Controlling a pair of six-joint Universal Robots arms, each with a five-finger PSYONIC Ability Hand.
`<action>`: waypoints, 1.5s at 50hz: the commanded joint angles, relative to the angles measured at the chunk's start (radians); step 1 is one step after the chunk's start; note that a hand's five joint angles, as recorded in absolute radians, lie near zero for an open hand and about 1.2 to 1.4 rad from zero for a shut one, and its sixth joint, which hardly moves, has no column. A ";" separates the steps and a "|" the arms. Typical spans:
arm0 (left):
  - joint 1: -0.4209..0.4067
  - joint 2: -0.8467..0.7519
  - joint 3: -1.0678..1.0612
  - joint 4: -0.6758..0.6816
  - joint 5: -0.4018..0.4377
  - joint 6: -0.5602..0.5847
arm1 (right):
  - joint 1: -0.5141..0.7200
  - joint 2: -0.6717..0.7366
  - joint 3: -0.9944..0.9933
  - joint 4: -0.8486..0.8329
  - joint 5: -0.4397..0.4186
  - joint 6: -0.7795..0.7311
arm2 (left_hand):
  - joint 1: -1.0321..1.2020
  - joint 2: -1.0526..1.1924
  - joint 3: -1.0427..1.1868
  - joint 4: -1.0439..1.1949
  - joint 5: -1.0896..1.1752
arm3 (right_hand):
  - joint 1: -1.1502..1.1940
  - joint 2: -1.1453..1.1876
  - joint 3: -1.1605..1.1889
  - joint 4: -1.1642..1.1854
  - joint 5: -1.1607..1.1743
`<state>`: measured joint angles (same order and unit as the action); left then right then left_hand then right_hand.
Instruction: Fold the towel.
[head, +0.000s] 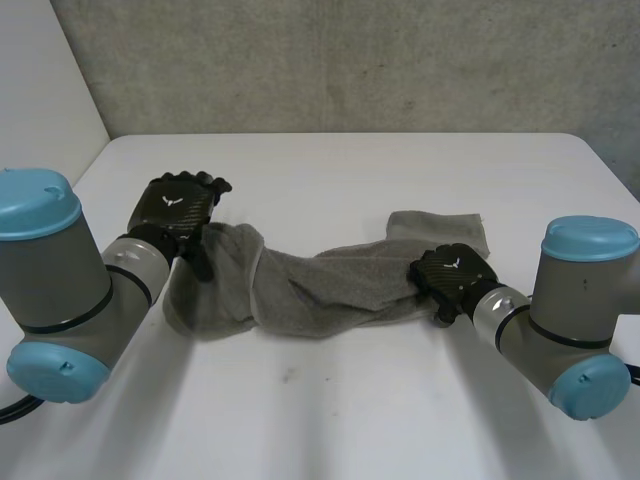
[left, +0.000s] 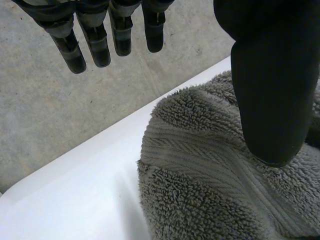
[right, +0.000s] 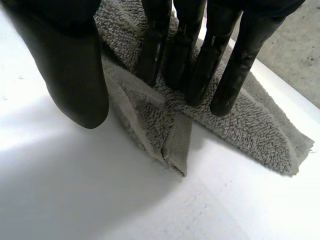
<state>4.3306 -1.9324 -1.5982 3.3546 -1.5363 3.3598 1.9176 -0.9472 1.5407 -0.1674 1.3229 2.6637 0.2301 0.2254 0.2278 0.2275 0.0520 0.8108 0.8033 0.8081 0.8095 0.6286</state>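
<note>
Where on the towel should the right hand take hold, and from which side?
Probably the raised hem fold of the towel, pinched from above: it ridges up off the table between thumb and fingers of the right hand, while the far corner lies flat.

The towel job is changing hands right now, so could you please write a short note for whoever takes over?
Left hand: open, fingers straight and clear of the cloth, thumb on the left end of the towel.
Right hand: open, fingers pressing the towel's right end, thumb beside its edge.
Towel: bunched in a rumpled band across the table, between the hands.
Done: no neat fold yet.
Left: probably spread it flat, then fold.
</note>
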 joint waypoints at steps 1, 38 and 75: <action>0.000 -0.002 -0.005 0.003 0.001 0.000 | 0.001 0.008 -0.030 0.000 0.009 0.002 | 0.016 0.020 0.018 0.018 0.019 | 0.075 0.083 0.078 0.077 0.083; 0.001 -0.183 0.176 -0.090 0.214 0.010 | -0.229 -0.360 -0.013 0.368 0.048 -0.226 | 0.162 0.167 0.165 0.165 0.166 | 0.585 0.593 0.588 0.587 0.593; -0.017 -0.254 0.740 0.013 -0.106 0.205 | -0.198 -0.268 -0.505 -0.092 0.145 -0.078 | 1.166 1.171 1.168 1.169 1.170 | 0.585 0.593 0.588 0.587 0.593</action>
<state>4.3134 -2.2288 -1.0750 3.2526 -1.4979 3.5814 1.6345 -1.2800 1.2184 0.1680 1.3562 2.3812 1.1812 1.2106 1.2092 1.2104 1.0113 1.3197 1.3253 1.3300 1.3365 1.1651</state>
